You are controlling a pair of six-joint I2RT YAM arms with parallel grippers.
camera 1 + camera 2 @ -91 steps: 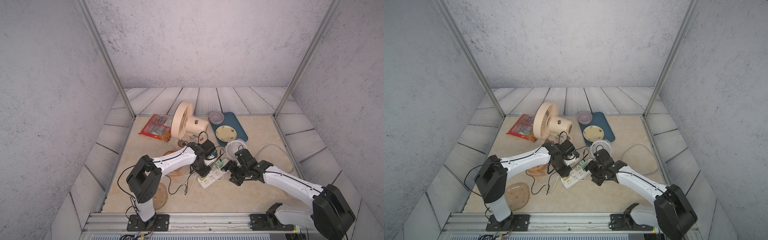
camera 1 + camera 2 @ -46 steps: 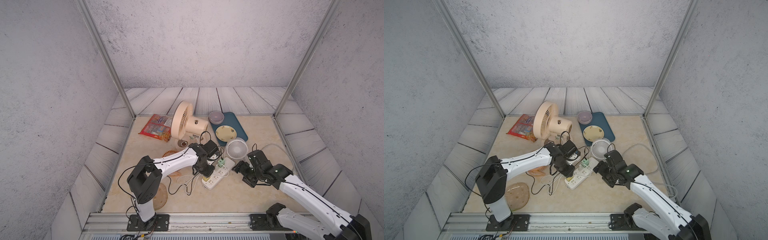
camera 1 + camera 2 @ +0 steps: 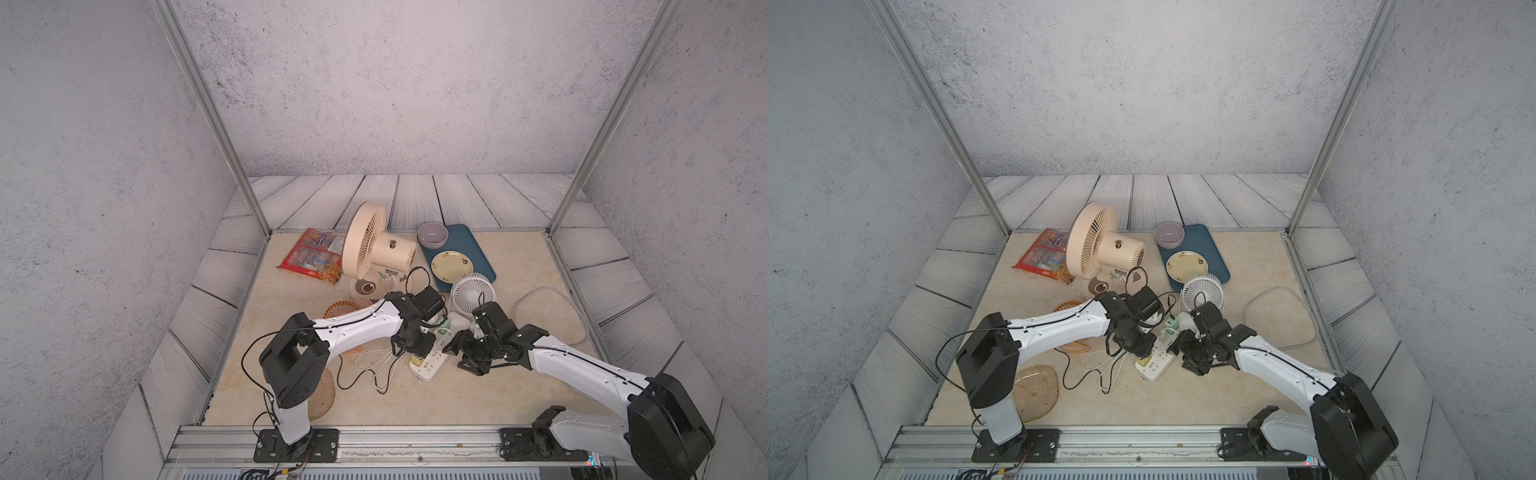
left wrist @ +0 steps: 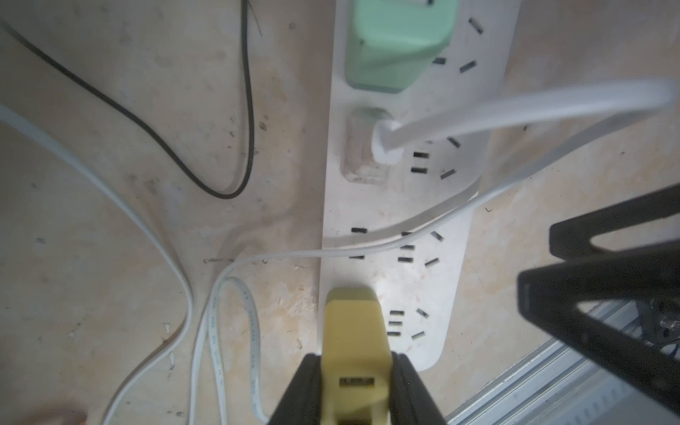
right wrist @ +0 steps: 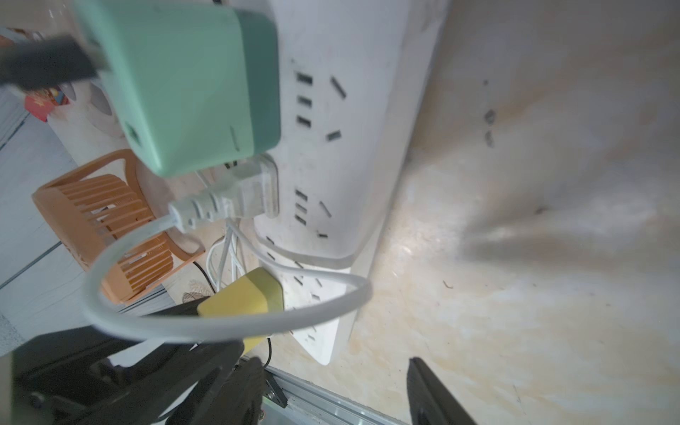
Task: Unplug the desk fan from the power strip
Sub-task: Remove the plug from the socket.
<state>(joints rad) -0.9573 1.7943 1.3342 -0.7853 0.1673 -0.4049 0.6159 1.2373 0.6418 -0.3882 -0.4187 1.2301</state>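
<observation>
The white power strip (image 3: 430, 363) (image 3: 1156, 365) (image 4: 401, 206) (image 5: 342, 147) lies slantwise on the tabletop. In it sit a green adapter (image 4: 397, 40) (image 5: 191, 84), a white plug with a white cord (image 4: 382, 147) (image 5: 235, 198) and a yellow plug (image 4: 355, 331) (image 5: 246, 294). My left gripper (image 3: 415, 351) (image 4: 355, 382) is shut on the yellow plug, which stands against the strip's near end. My right gripper (image 3: 461, 351) (image 5: 331, 386) hangs open at the strip's right side, nothing between its fingers. The beige desk fan (image 3: 374, 249) stands behind; which plug is its own I cannot tell.
A small white fan (image 3: 473, 291) stands just behind the right gripper. A blue tray (image 3: 482, 266) with a bowl and a plate is at the back. A snack packet (image 3: 311, 257), an orange fan (image 5: 103, 228), loose cords (image 3: 374, 370) and a thick white cord loop (image 3: 552, 311) surround the strip.
The right arm drew back to the right, then returned to the strip's side with its jaws narrower. The left gripper kept its hold on the yellow plug; the strip shifted slightly.
</observation>
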